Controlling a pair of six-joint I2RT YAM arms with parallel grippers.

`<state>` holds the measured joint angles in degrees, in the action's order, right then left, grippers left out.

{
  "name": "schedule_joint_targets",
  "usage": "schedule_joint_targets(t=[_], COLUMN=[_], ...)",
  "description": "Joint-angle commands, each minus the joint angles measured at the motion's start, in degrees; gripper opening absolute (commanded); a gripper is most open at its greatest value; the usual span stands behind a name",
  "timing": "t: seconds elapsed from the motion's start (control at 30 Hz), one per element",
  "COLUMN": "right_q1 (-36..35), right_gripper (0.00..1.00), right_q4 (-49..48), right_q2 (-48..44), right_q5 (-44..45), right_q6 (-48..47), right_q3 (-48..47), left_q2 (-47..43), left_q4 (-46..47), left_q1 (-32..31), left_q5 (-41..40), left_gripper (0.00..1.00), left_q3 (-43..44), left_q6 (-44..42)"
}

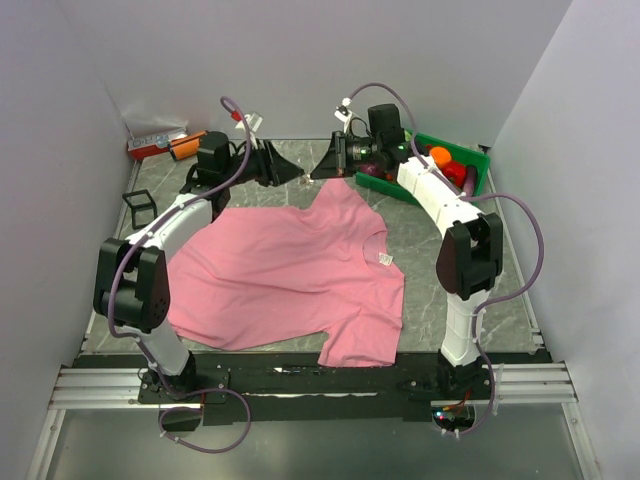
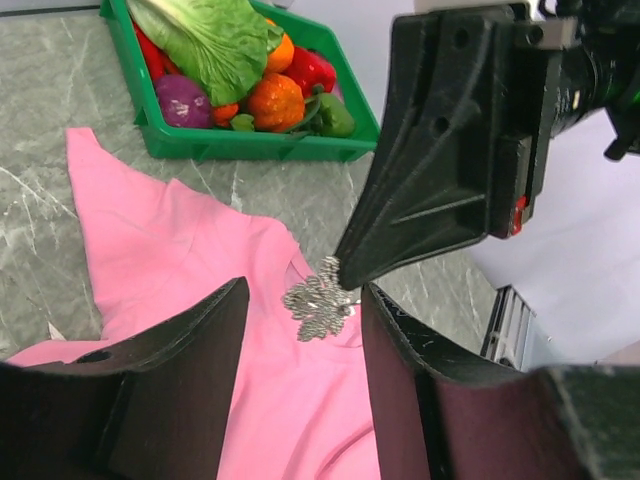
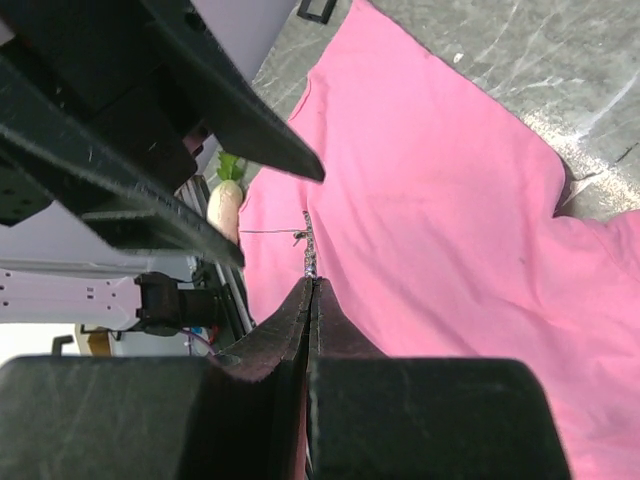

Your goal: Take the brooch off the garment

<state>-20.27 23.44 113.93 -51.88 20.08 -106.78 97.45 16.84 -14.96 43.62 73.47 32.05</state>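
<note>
The pink T-shirt [image 1: 290, 270] lies flat on the table, its white neck label [image 1: 385, 260] to the right. Both grippers meet in the air over the shirt's far edge. My right gripper [image 1: 316, 172] is shut on the brooch [image 2: 320, 300], a small silvery leaf cluster hanging from its tips, clear of the cloth [image 2: 180, 260]. In the right wrist view the brooch [image 3: 311, 250] shows edge-on just past the closed gripper [image 3: 312, 283], above the shirt [image 3: 430, 180]. My left gripper [image 2: 305, 292] is open, its fingers on either side of the brooch without touching it; it also shows in the top view [image 1: 296, 174].
A green tray [image 1: 482, 172] of toy vegetables stands at the back right, close behind the right arm; its rim also shows in the left wrist view [image 2: 250, 148]. Orange and red tools [image 1: 165, 145] lie at the back left. A black bracket [image 1: 140, 208] sits by the left edge.
</note>
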Motion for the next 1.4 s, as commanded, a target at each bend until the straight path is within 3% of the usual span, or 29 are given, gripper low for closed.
schedule_joint_targets(t=[0.0,0.73,1.0,1.07,1.17,1.23,1.37], right_q1=[-0.1,0.3,0.8,0.8,0.8,0.8,0.7], right_gripper=[0.00,0.00,0.00,0.00,0.00,0.00,0.00], right_q4=[-2.5,-4.3,-4.6,-4.6,-4.4,-4.2,-4.5], right_q2=[-0.4,1.8,2.2,2.1,1.9,1.8,1.4], right_q5=[0.0,1.3,1.1,1.0,1.3,1.4,1.2], right_q6=[0.7,3.9,4.4,4.4,4.3,4.1,4.1], right_q3=[-1.4,-2.2,-2.3,-2.4,-2.1,-1.9,-1.3], left_q2=[-3.5,-1.9,-3.6,-3.8,-2.9,-3.0,-3.9], left_q4=[-2.2,-6.0,-12.1,-10.1,-5.3,-3.4,-6.5], left_q1=[-1.8,-5.7,-5.3,-3.9,-0.1,1.3,3.4], left_q5=[-1.2,-3.5,-15.5,-14.3,-3.7,-2.1,-0.2], left_gripper=[0.55,0.56,0.61,0.63,0.65,0.65,0.47], left_q3=[3.6,6.9,9.3,10.0,11.7,12.1,9.3], left_q6=[-5.0,-10.3,-12.8,-12.5,-8.1,-6.9,-11.7])
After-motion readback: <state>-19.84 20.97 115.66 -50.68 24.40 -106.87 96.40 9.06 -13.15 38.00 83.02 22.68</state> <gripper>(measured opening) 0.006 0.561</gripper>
